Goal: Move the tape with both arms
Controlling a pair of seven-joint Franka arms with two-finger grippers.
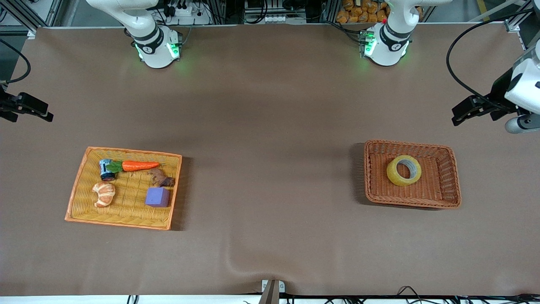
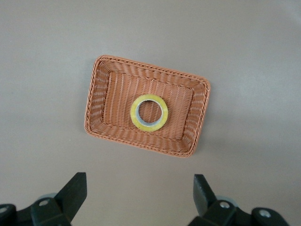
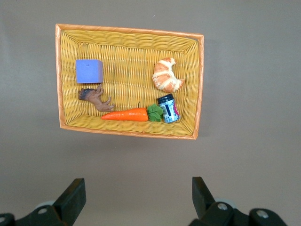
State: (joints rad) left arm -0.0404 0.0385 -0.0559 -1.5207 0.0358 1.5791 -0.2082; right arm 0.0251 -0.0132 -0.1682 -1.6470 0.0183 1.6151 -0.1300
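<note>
Tape [image 1: 403, 170], a yellow roll, lies flat in the middle of the brown wicker basket [image 1: 451, 177] toward the left arm's end of the table [image 1: 270, 105]. Toward the right arm's end sits the yellow basket [image 1: 80, 185] holding a carrot [image 1: 140, 165], a croissant [image 1: 104, 194], a purple block [image 1: 157, 196], a small jar [image 1: 106, 169] and a brown figure [image 1: 161, 177]. The left gripper [image 2: 140, 197] hangs high over the table beside the brown basket, fingers wide and holding nothing; the right gripper [image 3: 137, 197] hangs beside the yellow basket, fingers likewise wide. This fits either a roll waiting to go across to the yellow basket or one already delivered from elsewhere; one moment cannot tell which
</note>
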